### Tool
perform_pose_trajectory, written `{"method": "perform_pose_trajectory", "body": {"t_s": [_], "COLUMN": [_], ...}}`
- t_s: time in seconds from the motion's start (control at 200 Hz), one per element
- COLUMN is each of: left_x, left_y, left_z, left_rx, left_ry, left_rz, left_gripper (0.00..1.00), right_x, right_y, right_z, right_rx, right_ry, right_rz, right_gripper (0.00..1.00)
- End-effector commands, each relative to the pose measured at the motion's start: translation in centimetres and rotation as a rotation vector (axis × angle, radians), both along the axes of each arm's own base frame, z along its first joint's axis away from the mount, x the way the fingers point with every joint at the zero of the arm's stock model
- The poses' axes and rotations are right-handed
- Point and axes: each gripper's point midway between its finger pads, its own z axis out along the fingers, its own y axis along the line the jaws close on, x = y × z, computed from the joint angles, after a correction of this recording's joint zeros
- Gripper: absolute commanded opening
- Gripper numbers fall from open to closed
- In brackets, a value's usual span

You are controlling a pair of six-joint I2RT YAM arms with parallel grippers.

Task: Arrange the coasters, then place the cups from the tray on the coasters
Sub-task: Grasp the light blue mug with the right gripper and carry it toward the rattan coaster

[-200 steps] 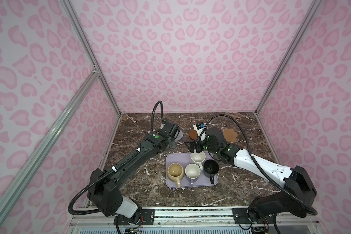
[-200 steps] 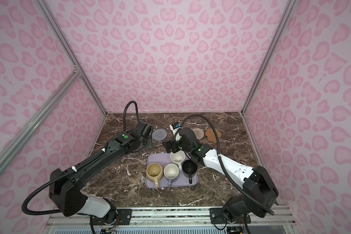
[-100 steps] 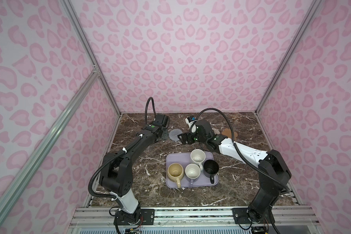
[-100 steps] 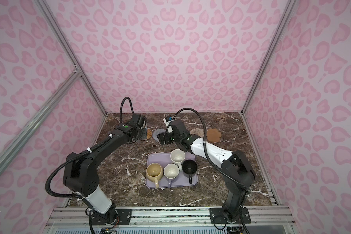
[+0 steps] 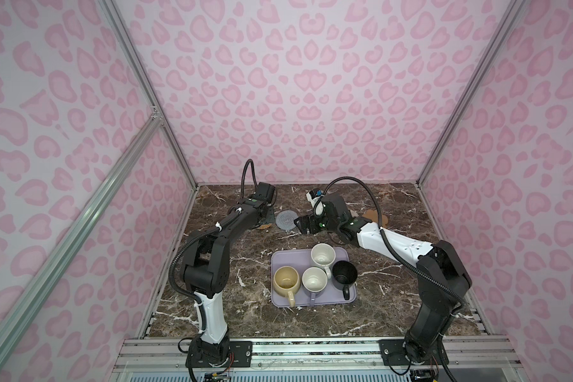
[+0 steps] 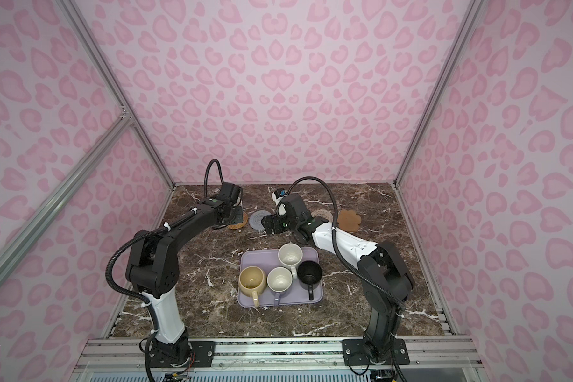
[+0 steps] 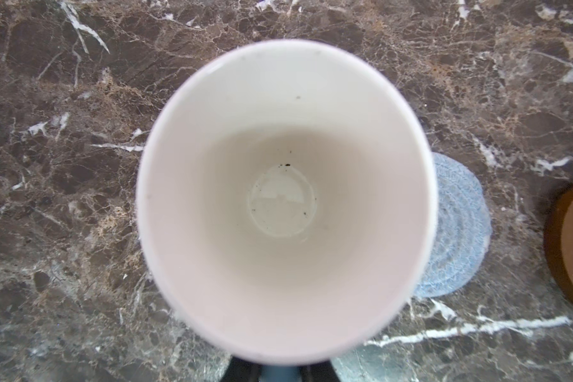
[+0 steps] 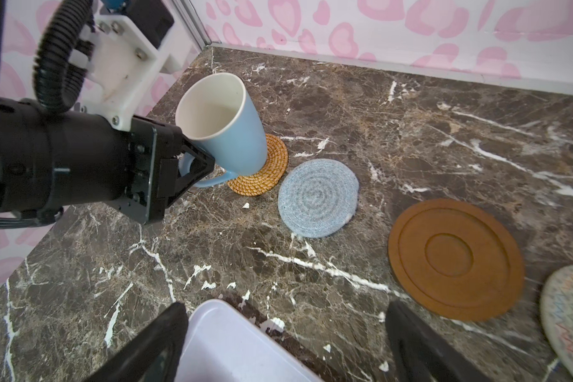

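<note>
Inspector: What hazards stand out?

Assessor: The left hand [image 8: 192, 162] is pinching the handle of the light blue mug [image 8: 222, 125], and the mug leans instead of standing upright. Its base sits over one edge of the orange coaster [image 8: 262, 168], not its middle. Released so, it likely rocks, settles half off the mat or tips onto the surface [image 8: 411, 115]. The thin handle grip may also let it swivel.

Inspector: Any neighbours at risk?

Assessor: The grey-blue coaster [image 8: 318, 198] lies just beside the orange one; a sliding base could nudge it. The right hand [image 8: 286, 309] is spread wide, holding nothing, near the tray [image 8: 232, 344] and well apart from the mug.

Inspector: Location and condition?

Assessor: In a top view the orange coaster [image 6: 238, 225] lies left of centre, toward the upper part of the surface; the left arm [image 6: 186, 228] hides the mug there. The mug is tall, tapered, blue outside, white inside, empty apart from a few dark specks at the bottom. Whether the base touches the mat cannot be told.
</note>
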Motion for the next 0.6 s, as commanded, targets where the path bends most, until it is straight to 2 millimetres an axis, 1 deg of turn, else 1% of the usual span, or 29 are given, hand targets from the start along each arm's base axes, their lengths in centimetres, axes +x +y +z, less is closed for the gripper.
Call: {"method": "perform_pose_trajectory", "body": {"t_s": [0.0,0.07,0.17,0.3,0.395,0.465,0.595], "left_x": [1.6,1.6,1.6,1.2,1.1,1.0,0.8], "left_y": [-0.6,-0.7,-0.2,-0.1,-0.1,0.3,0.2], "left_z": [0.8,0.5,0.4,0.0,-0.4,-0.7,-1.3], "left_rx": [-0.026,-0.038,-0.024,-0.022,-0.028,-0.014,-0.022], "left_ry": [-0.063,-0.063,-0.062,-0.043,-0.036,-0.027,-0.01], "left_rz": [-0.008,-0.02,-0.005,-0.003,0.006,0.018,0.012], "left_gripper": [0.0,0.01,0.01,0.02,0.02,0.02,0.02], "right_x": [-0.2,-0.2,-0.5,-1.0,-1.3,-1.3,-1.6], "right_y": [0.3,0.2,-0.3,-0.7,-0.7,-0.8,-0.9], "right_z": [-0.2,-0.2,-0.3,-0.1,0.0,0.1,0.3], "right_rx": [0.015,0.011,-0.009,-0.016,-0.016,-0.016,-0.015], "right_ry": [0.007,0.008,0.017,0.015,0.012,0.012,0.009], "right_rz": [0.008,0.007,-0.004,-0.009,-0.007,-0.008,-0.005], "right_gripper": [0.95,0.95,0.95,0.94,0.94,0.94,0.94]}}
